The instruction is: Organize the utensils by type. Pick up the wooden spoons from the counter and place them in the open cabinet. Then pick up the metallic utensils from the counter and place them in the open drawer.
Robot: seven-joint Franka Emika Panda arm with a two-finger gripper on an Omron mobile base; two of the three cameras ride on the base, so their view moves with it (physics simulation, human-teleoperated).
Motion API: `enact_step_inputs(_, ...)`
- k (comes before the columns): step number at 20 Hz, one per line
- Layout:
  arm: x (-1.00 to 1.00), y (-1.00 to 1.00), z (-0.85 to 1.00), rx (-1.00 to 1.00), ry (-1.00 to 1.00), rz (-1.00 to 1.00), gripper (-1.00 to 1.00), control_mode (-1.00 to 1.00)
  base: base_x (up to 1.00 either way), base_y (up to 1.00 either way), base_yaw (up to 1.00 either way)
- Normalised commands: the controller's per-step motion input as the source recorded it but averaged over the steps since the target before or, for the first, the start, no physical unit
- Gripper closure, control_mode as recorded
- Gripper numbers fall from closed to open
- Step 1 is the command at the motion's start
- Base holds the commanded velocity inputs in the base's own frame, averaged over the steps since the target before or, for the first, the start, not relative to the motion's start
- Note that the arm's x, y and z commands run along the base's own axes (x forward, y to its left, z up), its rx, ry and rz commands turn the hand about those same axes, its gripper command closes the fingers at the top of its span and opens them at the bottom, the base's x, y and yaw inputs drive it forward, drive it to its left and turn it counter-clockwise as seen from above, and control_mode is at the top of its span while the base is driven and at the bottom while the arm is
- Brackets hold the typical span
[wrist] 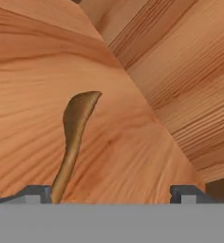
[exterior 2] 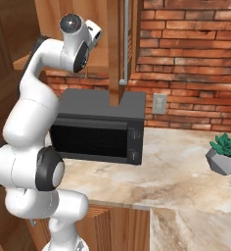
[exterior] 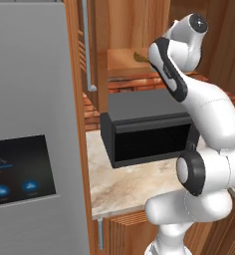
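Nearest to us in the left base view stands a tall grey steel refrigerator [exterior: 30,124] with a dark touch panel lit in blue. Our white arm with dark joints [exterior: 204,164] rises beside it and bends up and back toward the cabinet above.

Below the arm runs the beige marble-look bench with tan veining [exterior 2: 186,181], over brown wooden fronts. On it sits a black box-shaped microwave oven [exterior 2: 100,130], pushed toward the red brick wall [exterior 2: 196,59]. Well apart from it, at the right edge of the right base view, a small green succulent in a grey angular pot [exterior 2: 226,154] rests on the bench. A pale wall socket [exterior 2: 159,104] is set in the brick just beside the microwave.

Higher and farther, the open cabinet of warm orange-brown wood [exterior: 127,60] hangs over the microwave, and our hand reaches into it. In the hand view our gripper [wrist: 116,192] stands spread wide, its two dark fingertips [wrist: 185,192] well apart, with nothing clamped between them. The wooden spoon with a brown handle [wrist: 73,137] lies on the cabinet's wooden shelf, its handle running just beside the left fingertip; we cannot tell whether they touch. A brown end of it [exterior: 141,57] shows in the left base view too.
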Motion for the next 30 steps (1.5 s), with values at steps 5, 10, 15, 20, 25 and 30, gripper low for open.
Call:
enact_step_inputs(5, 0.97, -0.59, 0.00, 0.23, 0.00, -0.33, -1.00, -1.00, 0.00, 0.00, 0.00)
enact_step_inputs(10, 0.47, -0.35, 0.02, 0.21, -0.05, -0.30, -1.00, -1.00, 0.00, 0.00, 0.00)
enact_step_inputs(15, -0.87, -0.09, 0.02, 0.24, -0.16, -0.29, -1.00, -1.00, 0.00, 0.00, 0.00)
enact_step_inputs(20, -1.00, 0.04, 0.14, 0.26, -0.31, -0.24, -1.00, -1.00, 0.00, 0.00, 0.00)
enact_step_inputs(25, -1.00, 0.12, 0.01, 0.32, -0.25, -0.19, -1.00, -1.00, 0.00, 0.00, 0.00)
enact_step_inputs(30, -0.91, 0.22, 0.25, 0.38, -0.02, -0.05, -1.00, -1.00, 0.00, 0.00, 0.00)
